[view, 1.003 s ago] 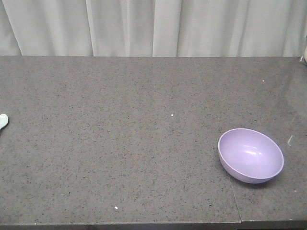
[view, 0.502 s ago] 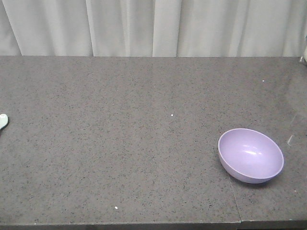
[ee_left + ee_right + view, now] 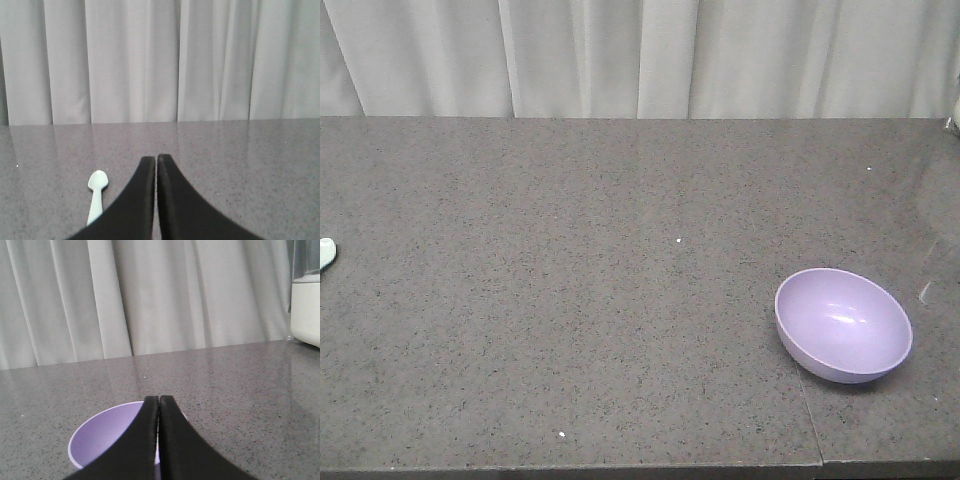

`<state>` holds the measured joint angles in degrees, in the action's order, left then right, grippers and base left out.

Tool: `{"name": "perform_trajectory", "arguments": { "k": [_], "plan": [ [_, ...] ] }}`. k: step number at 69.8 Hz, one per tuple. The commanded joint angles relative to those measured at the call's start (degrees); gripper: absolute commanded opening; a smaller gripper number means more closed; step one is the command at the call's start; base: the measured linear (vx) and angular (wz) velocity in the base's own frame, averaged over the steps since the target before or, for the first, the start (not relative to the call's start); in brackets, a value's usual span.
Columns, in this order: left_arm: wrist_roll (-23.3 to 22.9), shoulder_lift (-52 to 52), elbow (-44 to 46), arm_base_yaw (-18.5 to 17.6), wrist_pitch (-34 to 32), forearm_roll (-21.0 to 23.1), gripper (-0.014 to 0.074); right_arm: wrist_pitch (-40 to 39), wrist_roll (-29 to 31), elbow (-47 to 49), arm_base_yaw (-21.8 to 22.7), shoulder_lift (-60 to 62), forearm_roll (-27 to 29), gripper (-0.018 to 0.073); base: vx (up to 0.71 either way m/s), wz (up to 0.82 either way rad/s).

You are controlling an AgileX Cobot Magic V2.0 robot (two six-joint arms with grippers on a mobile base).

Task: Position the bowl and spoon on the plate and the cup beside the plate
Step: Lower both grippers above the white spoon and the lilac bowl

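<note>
front view: the bowl (image 3: 843, 325) sits on the table (image 3: 570, 300) at four o'clock, with just the head of the spoon (image 3: 325, 253) peeking in at nine. left wrist view shows more of the spoon, lying at eight o'clock of the left gripper (image 3: 156, 159), jaws clenched on nothing. right wrist view: right gripper (image 3: 159, 399) clenched empty too, bowl showing behind its fingers at six o'clock.

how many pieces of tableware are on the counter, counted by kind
bowl (lavender): 1
spoon (mint green): 1
total: 2
No other tableware shows in any view.
</note>
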<state>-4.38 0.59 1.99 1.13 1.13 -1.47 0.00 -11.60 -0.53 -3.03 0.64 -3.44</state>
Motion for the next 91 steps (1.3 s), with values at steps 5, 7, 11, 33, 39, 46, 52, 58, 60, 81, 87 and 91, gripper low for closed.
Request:
{"name": "perform_trajectory", "arguments": {
  "k": [5,7,11,33,39,46,52,58,60,81,87,91],
  "plan": [
    [-0.32,-6.25,11.15,-0.45,2.92,0.24,-0.0006,2.77,0.17,10.07,0.08,-5.24,-0.38,-0.0011,0.0,0.0],
    [-0.32,-8.11,13.13,-0.45,4.56,0.24,-0.0006,4.47,0.22,11.94,0.08,-6.63,-0.64,-0.0011,0.0,0.0],
    [-0.32,-12.65,17.86,-0.45,8.6,0.19,-0.0006,8.91,0.24,16.72,0.08,-10.46,-1.71,-0.0011,0.0,0.0],
    [-0.02,-40.51,47.36,-0.45,34.6,0.13,-0.0006,39.57,0.31,44.19,0.08,-35.07,-4.81,-0.0011,0.0,0.0],
    [0.34,-47.16,54.34,-0.45,40.98,0.08,-0.0006,47.38,0.43,51.16,0.08,-41.77,-5.19,-0.0011,0.0,0.0],
    [0.28,-53.5,60.47,-0.45,47.56,0.17,-0.0006,52.89,0.62,57.83,0.08,-48.09,-6.14,-0.0011,0.0,0.0],
    [0.28,-57.41,63.0,-0.45,51.55,0.17,-0.0006,53.84,0.62,60.63,0.08,-51.95,-6.08,-0.0011,0.0,0.0],
    [0.28,-59.77,63.71,-0.45,52.22,0.19,-0.0006,53.42,0.62,60.87,0.08,-54.07,-6.02,-0.0011,0.0,0.0],
    [0.28,-60.28,63.71,-0.45,52.28,0.19,-0.0006,53.49,0.62,60.8,0.08,-54.53,-5.93,-0.0011,0.0,0.0],
    [0.23,-61.98,63.71,-0.45,52.46,0.19,0.0018,53.84,0.62,60.8,0.08,-56.01,-5.88,0.0066,0.0,0.0],
    [0.23,-61.98,63.71,-0.45,52.48,0.19,0.0069,53.9,0.62,60.8,0.08,-56.01,-5.88,0.0149,0.0,0.0],
    [0.23,-61.98,63.71,-0.45,52.59,0.19,0.0129,53.9,0.62,60.8,0.08,-56.01,-5.88,0.0212,0.0,0.0]
  ]
}}
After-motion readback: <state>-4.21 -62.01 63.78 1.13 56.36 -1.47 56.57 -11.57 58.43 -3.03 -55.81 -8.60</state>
